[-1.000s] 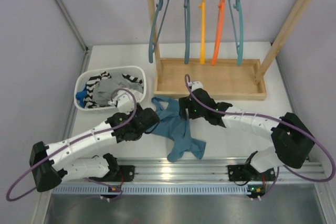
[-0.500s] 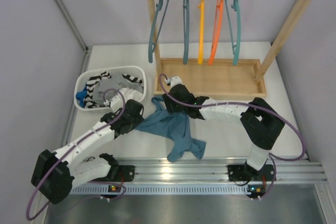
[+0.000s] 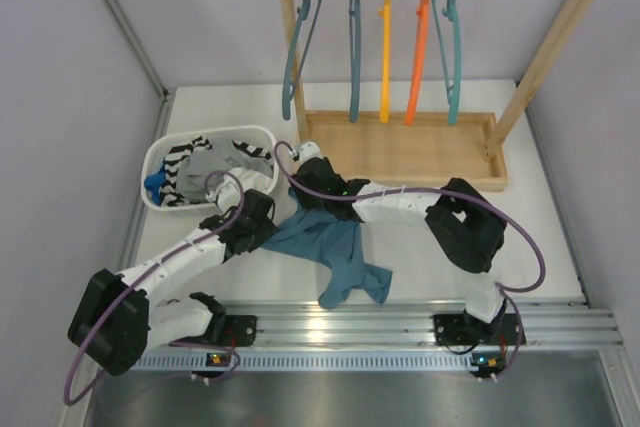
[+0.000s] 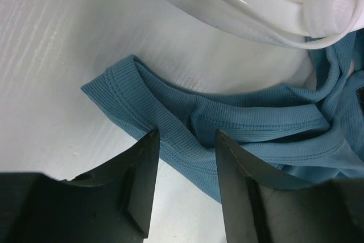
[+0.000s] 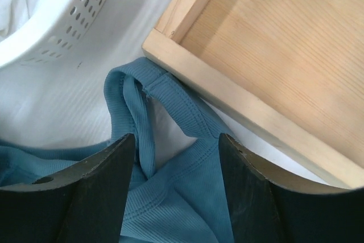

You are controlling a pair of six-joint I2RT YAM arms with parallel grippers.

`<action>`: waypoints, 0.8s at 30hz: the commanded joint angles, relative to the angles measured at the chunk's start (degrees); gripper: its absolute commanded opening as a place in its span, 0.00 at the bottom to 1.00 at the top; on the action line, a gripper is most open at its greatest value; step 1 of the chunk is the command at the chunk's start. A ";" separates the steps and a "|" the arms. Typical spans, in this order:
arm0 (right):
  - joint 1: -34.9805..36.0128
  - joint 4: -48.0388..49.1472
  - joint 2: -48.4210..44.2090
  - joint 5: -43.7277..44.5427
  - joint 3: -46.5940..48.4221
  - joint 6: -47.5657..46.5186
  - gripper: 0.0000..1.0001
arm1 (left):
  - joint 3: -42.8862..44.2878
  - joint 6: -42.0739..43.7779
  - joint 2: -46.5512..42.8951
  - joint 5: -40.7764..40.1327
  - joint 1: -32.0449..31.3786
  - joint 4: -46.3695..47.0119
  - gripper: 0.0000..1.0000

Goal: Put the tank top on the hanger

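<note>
The teal-blue tank top (image 3: pixel 335 247) lies crumpled on the white table between both arms. My left gripper (image 3: pixel 270 230) is at its left edge. In the left wrist view this gripper (image 4: pixel 185 140) stands open, its jaws straddling a ribbed fold of the tank top (image 4: pixel 256 118). My right gripper (image 3: pixel 302 190) is at the top left corner of the garment. In the right wrist view it (image 5: pixel 176 146) is open over a shoulder strap and the neckline of the tank top (image 5: pixel 187 197). The light teal hanger (image 3: pixel 455 57) hangs rightmost of the hangers on the rack's rod.
A white laundry basket (image 3: pixel 210 134) (image 4: pixel 227 4) of grey and striped clothes sits left of the tank top, close to both grippers (image 5: pixel 68 15). The wooden rack's tray base (image 3: pixel 400 152) borders the strap (image 5: pixel 239 95). Slate-blue, yellow and orange hangers hang on the rod.
My right gripper has travelled left along the garment's top edge to the strap by the basket. The left gripper shifted down. Both pairs of jaws have narrowed.
</note>
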 commanded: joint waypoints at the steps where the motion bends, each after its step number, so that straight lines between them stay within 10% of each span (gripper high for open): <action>1: 0.89 0.53 1.45 2.93 2.97 0.10 0.60 | -0.98 1.20 -0.06 0.23 0.46 4.22 0.48; 14: 0.89 1.67 3.92 6.18 3.59 0.10 0.46 | -1.16 4.62 0.47 -0.21 0.46 4.49 0.01; 22: 1.07 1.58 2.86 6.53 2.98 0.71 0.10 | 3.32 9.28 -0.85 1.02 0.46 -1.39 0.00; 24: 1.16 1.67 2.16 6.79 2.45 0.71 0.05 | 3.50 9.64 -1.55 1.46 0.46 -2.19 0.14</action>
